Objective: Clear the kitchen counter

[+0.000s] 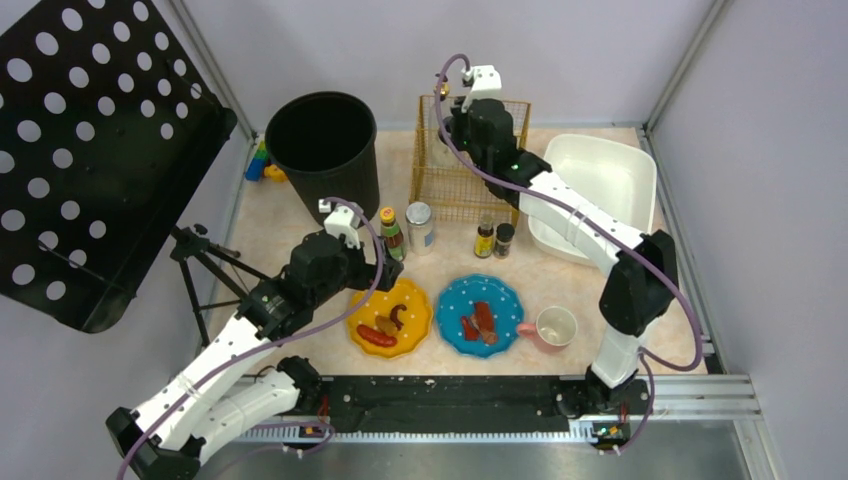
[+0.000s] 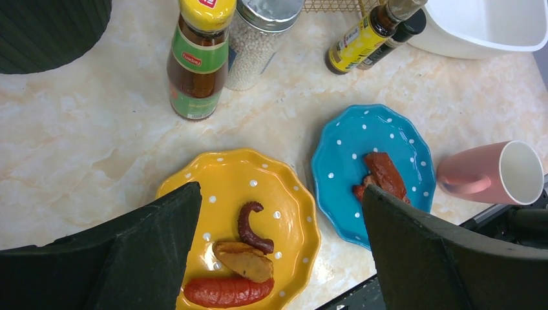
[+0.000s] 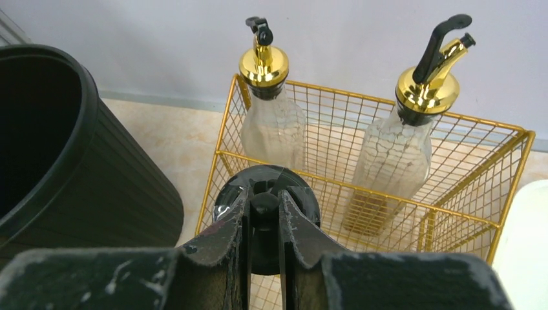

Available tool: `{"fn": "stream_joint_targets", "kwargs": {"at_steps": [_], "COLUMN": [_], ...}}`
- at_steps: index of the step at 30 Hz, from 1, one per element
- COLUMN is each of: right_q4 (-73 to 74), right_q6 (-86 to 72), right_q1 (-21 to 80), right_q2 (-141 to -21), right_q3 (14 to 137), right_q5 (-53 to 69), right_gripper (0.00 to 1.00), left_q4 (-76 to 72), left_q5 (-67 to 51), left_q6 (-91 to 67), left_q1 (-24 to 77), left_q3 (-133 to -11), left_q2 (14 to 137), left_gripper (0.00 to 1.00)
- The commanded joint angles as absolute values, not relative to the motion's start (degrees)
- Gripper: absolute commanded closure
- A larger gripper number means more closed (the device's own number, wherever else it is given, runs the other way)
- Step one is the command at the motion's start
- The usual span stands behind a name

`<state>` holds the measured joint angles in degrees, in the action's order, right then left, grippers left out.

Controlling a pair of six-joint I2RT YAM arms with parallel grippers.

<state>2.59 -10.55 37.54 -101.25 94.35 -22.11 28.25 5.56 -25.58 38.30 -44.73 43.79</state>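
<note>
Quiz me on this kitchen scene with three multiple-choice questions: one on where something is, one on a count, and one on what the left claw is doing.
1. Where do the gold-topped glass bottles stand?
A. in the gold wire basket
B. on a plate
C. in the bin

2. How many dotted plates lie on the kitchen counter?
A. one
B. two
C. four

3. What state is the left gripper in?
A. open, holding nothing
B. shut on a sausage
C. shut on a bottle

Answers:
1 A: the right wrist view shows both bottles inside the wire walls.
2 B: there is one yellow plate and one blue plate.
3 A: its fingers stand wide apart above the yellow plate.
</note>
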Motion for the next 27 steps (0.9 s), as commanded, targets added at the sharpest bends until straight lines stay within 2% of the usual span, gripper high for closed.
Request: {"fn": "stream_joint_targets", "kwargs": {"at_steps": [1, 17, 27], "right_q4": [-4.5, -8.1, -3.2], "right_q6": [-10.5, -11.3, -11.7], "right_q1": [36.3, 36.0, 35.9], "right_q2": [-102.4, -109.4, -117.1], "right_q3": [100.1, 101.5, 108.5], "right_q5": [-21.2, -19.4, -18.3], "right_gripper": [1.0, 1.0, 1.0], "left_q4": [24.9, 24.9, 25.8], "left_q5": [4.4, 3.4, 3.6], "left_q6": [-25.6, -25.8, -25.9], "left_q1": [38.3, 38.3, 38.3], "left_q3": [-44.4, -44.0, -44.3], "left_q2": [44.2, 44.5, 43.1], "left_gripper": [0.02, 0.02, 0.02]}}
